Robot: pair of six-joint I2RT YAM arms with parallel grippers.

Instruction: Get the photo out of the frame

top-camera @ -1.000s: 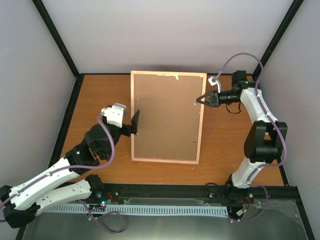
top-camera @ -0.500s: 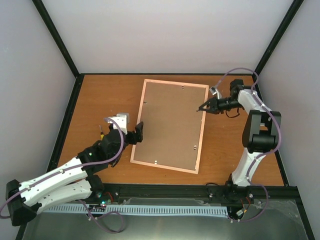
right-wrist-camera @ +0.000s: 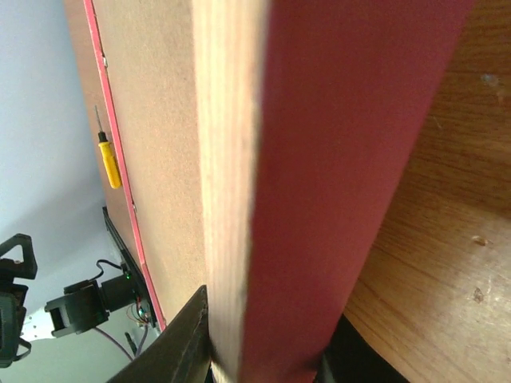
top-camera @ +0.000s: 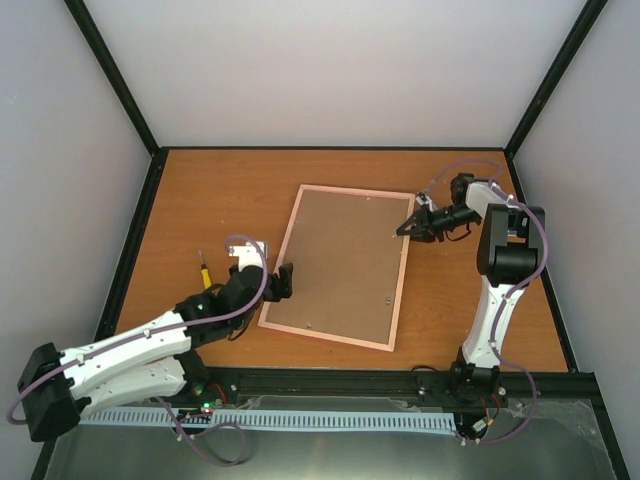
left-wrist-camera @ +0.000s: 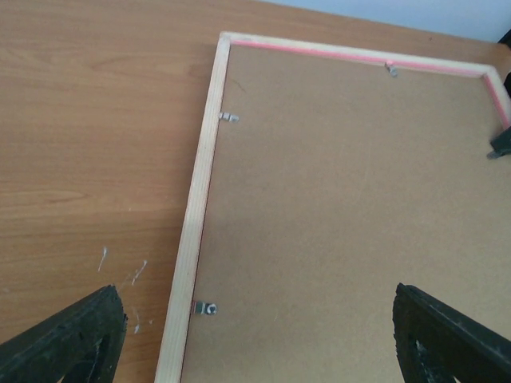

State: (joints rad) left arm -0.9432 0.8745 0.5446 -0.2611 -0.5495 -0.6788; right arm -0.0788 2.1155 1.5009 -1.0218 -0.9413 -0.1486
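The frame (top-camera: 283,257) lies back side up on the table, skewed, with its brown backing board (top-camera: 345,265) facing up. The photo is hidden under the board. My right gripper (top-camera: 408,228) is shut on the frame's right edge near the far corner. In the right wrist view the edge (right-wrist-camera: 263,159) sits between the jaws of that gripper (right-wrist-camera: 267,351). My left gripper (top-camera: 284,279) is open and empty beside the frame's left rail (left-wrist-camera: 200,199). In the left wrist view it (left-wrist-camera: 259,331) hovers over the board (left-wrist-camera: 343,207), straddling the rail.
A small yellow-handled screwdriver (top-camera: 204,272) lies on the table left of the frame, beside my left arm; it also shows in the right wrist view (right-wrist-camera: 108,159). Metal clips (left-wrist-camera: 206,307) hold the board in along the rails. Black posts and grey walls enclose the table.
The frame has come down from a raised, upright pose and turned clockwise, now lying lower and skewed. My left gripper dropped towards its lower left rail. My right gripper kept its hold.
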